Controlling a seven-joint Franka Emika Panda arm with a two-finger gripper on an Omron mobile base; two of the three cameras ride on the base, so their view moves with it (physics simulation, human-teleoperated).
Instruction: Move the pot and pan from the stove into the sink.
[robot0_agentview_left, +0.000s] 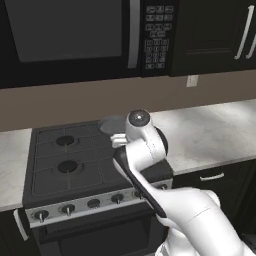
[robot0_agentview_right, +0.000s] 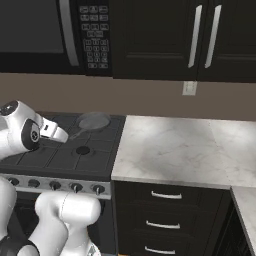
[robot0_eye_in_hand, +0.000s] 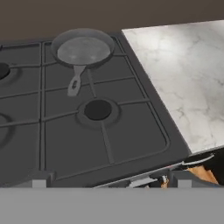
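On the stove's (robot0_eye_in_hand: 105, 131) back right burner, near the edge that meets the marble counter (robot0_eye_in_hand: 183, 74), sits the pan (robot0_eye_in_hand: 82, 49), its thin handle pointing toward the front strip of knobs. The front right burner below it is bare. I cannot make out the pot or the sink from these views, so where they lie stays unsaid.

The gripper (robot0_eye_in_hand: 111, 181) hangs above the stove's front edge with its jaws spread wide and nothing between them; only the dark fingertips peek up in the hand view, so their exact height over the grate is hard to judge.

The arm rises from the base in front of the oven, elbow folded, forearm reaching forward over the right side of the cooktop, hand tilted to look down and toward the back.

Likely risks: the handle is thin and flat, so a pinch off its axis could let the pan swing or slip; descending too steeply could knock the fingers against the grate; and lifting by the handle end may tip the pan.
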